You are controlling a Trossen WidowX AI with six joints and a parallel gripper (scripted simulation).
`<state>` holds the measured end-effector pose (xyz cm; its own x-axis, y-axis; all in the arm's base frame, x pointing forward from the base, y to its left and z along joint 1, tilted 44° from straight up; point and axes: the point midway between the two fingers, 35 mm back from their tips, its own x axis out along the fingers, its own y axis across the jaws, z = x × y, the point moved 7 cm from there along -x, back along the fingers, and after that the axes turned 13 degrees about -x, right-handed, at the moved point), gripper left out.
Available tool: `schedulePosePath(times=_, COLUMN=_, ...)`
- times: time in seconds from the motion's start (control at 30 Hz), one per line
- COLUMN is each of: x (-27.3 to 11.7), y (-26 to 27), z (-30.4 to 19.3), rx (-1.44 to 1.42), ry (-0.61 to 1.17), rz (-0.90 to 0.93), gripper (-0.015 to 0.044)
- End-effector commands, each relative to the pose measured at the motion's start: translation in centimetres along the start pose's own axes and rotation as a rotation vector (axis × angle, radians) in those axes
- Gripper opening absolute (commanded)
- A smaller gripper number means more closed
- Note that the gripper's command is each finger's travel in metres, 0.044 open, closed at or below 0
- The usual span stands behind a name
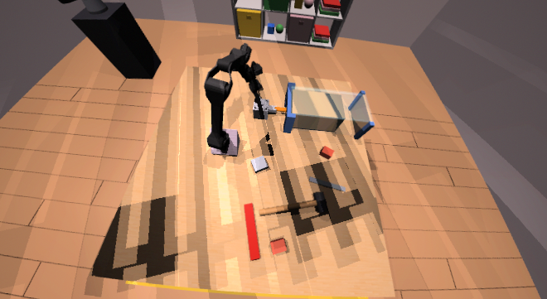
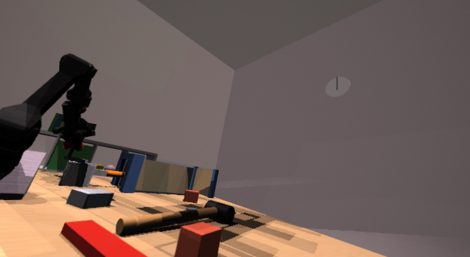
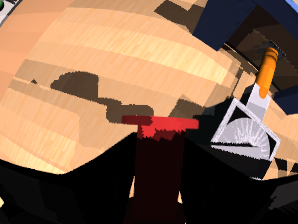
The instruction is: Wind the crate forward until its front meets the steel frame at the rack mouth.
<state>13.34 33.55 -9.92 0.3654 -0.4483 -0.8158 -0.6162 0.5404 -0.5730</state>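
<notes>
My gripper (image 2: 73,143) (image 3: 156,140) is shut on the red winch handle (image 2: 71,151) (image 3: 160,172), above the winch. The handle's thin shaft points down at the winch top; whether its key is in the hole cannot be told. The grey winch (image 1: 260,110) (image 2: 72,174) (image 3: 245,137) stands before the cubby mouth. An orange strap (image 1: 280,109) (image 2: 115,173) (image 3: 267,72) runs from it into the mouth. The cubby has a blue frame (image 1: 288,122) (image 2: 132,174) at the mouth and clear panels. A tan, box-like shape (image 1: 317,104) shows through them; the crate's front is hidden.
A grey block (image 1: 259,164) (image 2: 90,198) lies near the arm's base. Farther off lie a hammer (image 1: 290,208) (image 2: 167,220), a grey strip (image 1: 327,184), a red bar (image 1: 251,232) (image 2: 101,241) and two red blocks (image 1: 326,152) (image 1: 278,246).
</notes>
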Motion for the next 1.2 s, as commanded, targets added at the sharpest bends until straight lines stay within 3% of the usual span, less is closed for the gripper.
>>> schedulePosePath(times=0.0, x=-0.4, y=0.4, z=-1.7, rx=-0.028, ry=0.030, rz=0.004, gripper=0.0000)
schedulePosePath(times=1.17, x=-2.0, y=-0.2, z=-5.3, rx=-0.030, ry=0.033, rz=0.004, gripper=0.0000)
